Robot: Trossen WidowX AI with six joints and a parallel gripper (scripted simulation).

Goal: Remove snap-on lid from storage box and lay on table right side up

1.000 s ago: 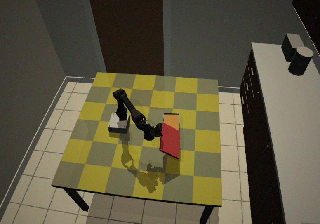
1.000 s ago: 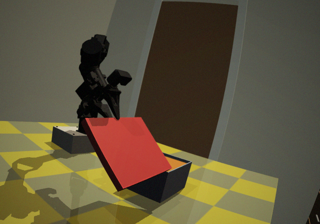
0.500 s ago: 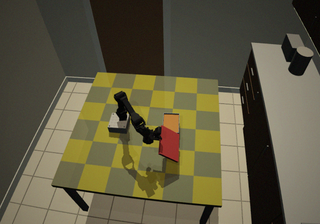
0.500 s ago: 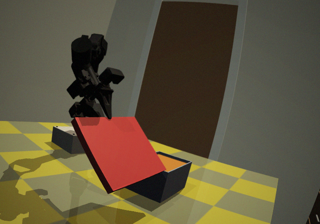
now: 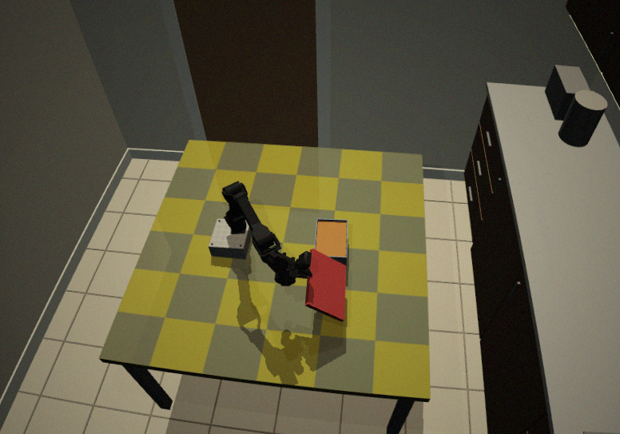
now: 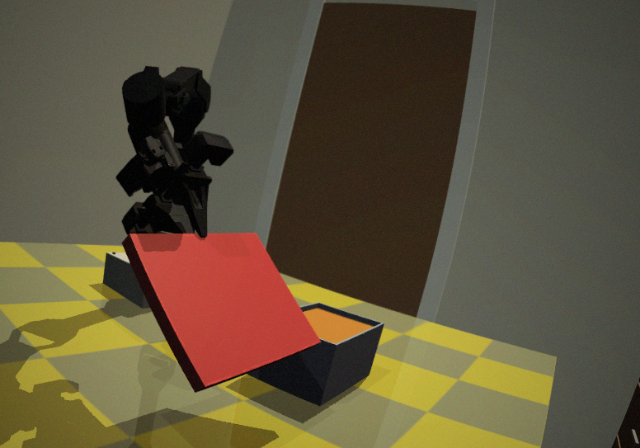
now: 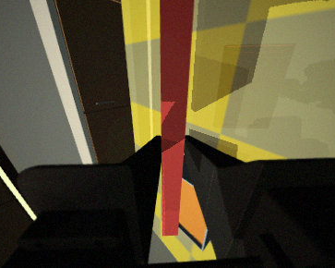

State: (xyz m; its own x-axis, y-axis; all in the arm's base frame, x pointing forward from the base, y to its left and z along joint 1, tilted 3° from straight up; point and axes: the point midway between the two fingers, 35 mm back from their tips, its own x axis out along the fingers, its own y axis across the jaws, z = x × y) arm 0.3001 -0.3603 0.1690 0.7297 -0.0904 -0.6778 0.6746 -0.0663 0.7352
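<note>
The red lid is off the box and held in the air, tilted steeply, with its outer face toward the exterior camera. My gripper is shut on the lid's upper edge. The dark storage box stands open on the table, with orange showing inside it. In the top view the lid overlaps the box's near end. In the wrist view a part of the box shows past the right finger. The lid's underside is hidden in the top and exterior views.
The arm's grey base block stands left of the box. The table's front edge lies beyond the shadows of the arm and lid. A white counter with a grey block and a cylinder stands apart on the right.
</note>
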